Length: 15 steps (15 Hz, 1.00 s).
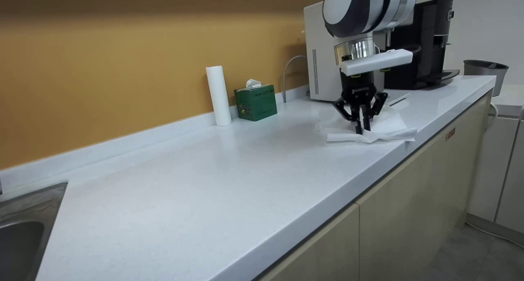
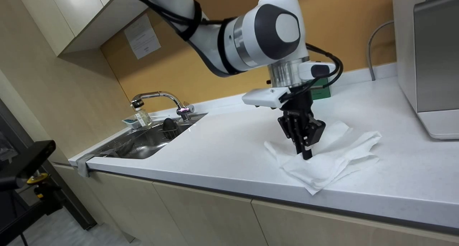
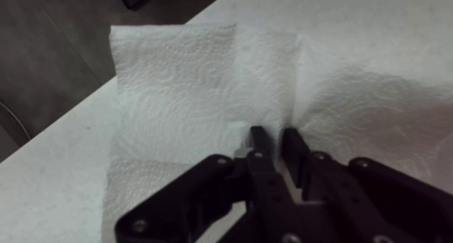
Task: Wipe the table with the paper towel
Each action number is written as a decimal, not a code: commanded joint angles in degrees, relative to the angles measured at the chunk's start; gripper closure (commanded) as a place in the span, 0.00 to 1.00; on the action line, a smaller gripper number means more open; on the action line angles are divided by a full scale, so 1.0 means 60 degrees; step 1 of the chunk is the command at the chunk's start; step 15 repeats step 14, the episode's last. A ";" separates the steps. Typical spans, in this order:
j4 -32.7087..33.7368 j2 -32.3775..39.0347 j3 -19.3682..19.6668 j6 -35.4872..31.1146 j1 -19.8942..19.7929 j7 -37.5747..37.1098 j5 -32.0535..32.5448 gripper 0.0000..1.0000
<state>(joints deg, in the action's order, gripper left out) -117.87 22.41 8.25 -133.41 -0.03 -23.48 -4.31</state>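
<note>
A white, creased paper towel lies spread on the white countertop, near its front edge. It also shows in an exterior view, where one corner reaches the counter's front edge. In the wrist view the embossed towel has a corner past that edge. My black gripper points down onto the middle of the towel in both exterior views. In the wrist view the fingertips stand a small gap apart, with a bunched fold of towel between them. The towel under the fingers is partly hidden.
A white paper roll and a green tissue box stand by the back wall. A white appliance and a black machine stand beyond the towel. A sink with a faucet is at the counter's opposite end.
</note>
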 commanded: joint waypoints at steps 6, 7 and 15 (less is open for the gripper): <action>-0.0156 -0.1062 0.0369 0.0135 0.0864 -0.3581 0.0976 0.15; -0.0203 -0.1306 0.0345 0.0162 0.0944 -0.3900 0.1240 0.07; -0.0478 -0.2719 -0.0419 0.1148 0.1020 -0.4364 0.2180 0.00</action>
